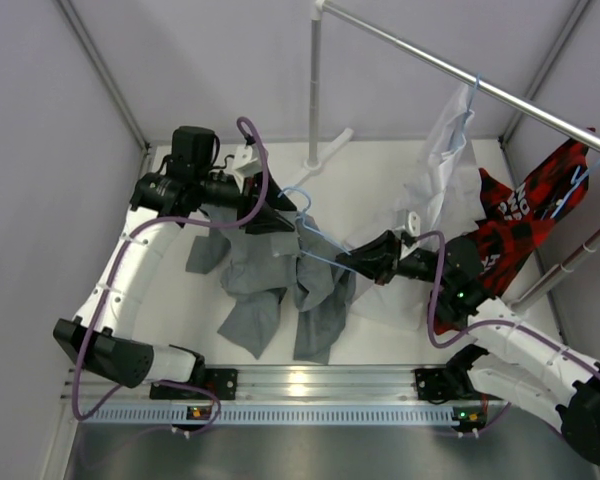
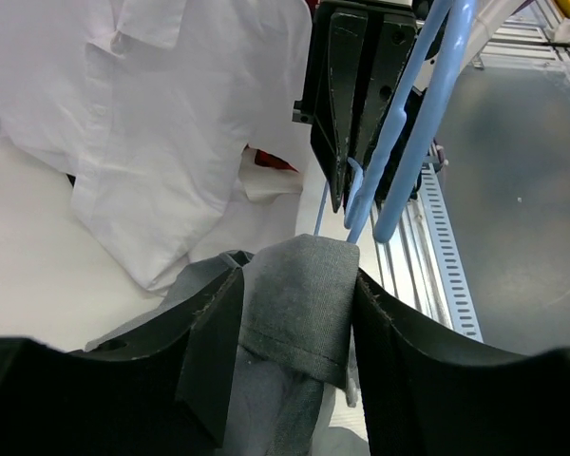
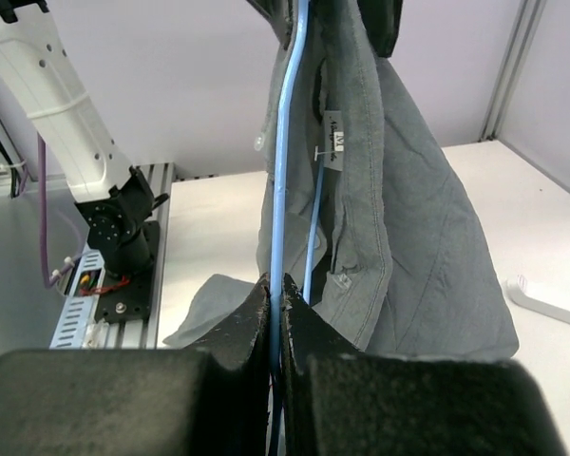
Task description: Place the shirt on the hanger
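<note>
The left claw point(image 2: 297, 280) is closing on a fold of the grey shirt point(image 1: 280, 290); the fold is between its fingers, which are still half open. That part is up over the middle of the worktop point(image 1: 180, 305), while the rest of the shirt trails down in a heap towards the near edge. The right claw point(image 3: 277, 285) is pressed together on the thin wire of the light-blue hanger point(image 3: 283, 142). The hanger runs from there into the raised shirt, its hook by the left claw. On the right, a white shirt point(image 1: 445, 140) and a red-and-black garment point(image 1: 515, 215) hang from a rail point(image 1: 460, 75).
</note>
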You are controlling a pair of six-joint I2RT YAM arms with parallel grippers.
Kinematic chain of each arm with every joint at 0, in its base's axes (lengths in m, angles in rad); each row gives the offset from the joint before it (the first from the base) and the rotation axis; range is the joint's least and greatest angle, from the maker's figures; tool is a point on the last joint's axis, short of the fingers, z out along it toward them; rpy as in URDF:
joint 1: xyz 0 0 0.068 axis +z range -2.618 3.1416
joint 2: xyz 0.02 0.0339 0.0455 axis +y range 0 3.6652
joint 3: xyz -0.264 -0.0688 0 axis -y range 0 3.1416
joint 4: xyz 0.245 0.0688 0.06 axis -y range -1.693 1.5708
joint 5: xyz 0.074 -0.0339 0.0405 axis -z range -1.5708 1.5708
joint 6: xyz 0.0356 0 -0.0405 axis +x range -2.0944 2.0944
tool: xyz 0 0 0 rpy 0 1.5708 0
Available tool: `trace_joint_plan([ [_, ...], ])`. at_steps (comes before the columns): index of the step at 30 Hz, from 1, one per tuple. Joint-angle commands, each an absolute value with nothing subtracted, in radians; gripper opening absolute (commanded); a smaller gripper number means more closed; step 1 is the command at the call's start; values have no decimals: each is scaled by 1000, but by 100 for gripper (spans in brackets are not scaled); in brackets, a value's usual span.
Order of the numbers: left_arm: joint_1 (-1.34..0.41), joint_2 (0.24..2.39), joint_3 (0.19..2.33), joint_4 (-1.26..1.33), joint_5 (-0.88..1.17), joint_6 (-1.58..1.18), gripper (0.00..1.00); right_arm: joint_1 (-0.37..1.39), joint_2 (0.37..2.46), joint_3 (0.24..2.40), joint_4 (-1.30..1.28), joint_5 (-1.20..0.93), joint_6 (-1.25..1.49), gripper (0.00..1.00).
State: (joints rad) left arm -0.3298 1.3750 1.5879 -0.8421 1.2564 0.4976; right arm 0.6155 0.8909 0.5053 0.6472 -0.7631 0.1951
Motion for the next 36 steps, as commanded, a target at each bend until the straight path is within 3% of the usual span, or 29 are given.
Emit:
trace_joint_plan([
  [1, -345, 1333, 1562, -845, 1250, 506, 52, 598, 870, 586, 669, -810, 147, 0],
  [5, -348, 1312, 1532, -850, 1255, 506, 42, 597, 882, 612, 650, -816, 144, 0],
  [6, -348, 1307, 1528, -850, 1249, 508, 5, 597, 890, 618, 646, -822, 144, 0],
  [7, -348, 1301, 1525, -851, 1243, 505, 0, 595, 891, 630, 641, -825, 143, 0],
  [17, -348, 1190, 1511, -856, 1215, 520, 0, 597, 954, 695, 612, -854, 164, 0],
  [19, -348, 1167, 1506, -856, 1158, 486, 0, 597, 969, 704, 603, -821, 175, 36],
  [20, -348, 1161, 1500, -835, 1085, 430, 0, 595, 974, 706, 598, -809, 179, 72],
  [21, -347, 1154, 1485, -809, 1028, 378, 0, 595, 977, 707, 569, -763, 179, 99],
  [27, -348, 1026, 1370, -632, 498, 46, 0, 583, 922, 727, 404, -464, 244, 99],
  [29, -348, 970, 1355, -632, 428, 9, 0, 577, 908, 750, 292, -401, 265, 99],
  [34, -347, 844, 1306, -568, 298, -61, 0, 574, 949, 765, 221, -501, 360, 98],
  [35, -348, 821, 1298, -554, 293, -67, 0, 574, 969, 762, 244, -573, 389, 94],
  [36, -347, 813, 1292, -543, 291, -77, 0, 575, 1014, 756, 277, -613, 426, 85],
])
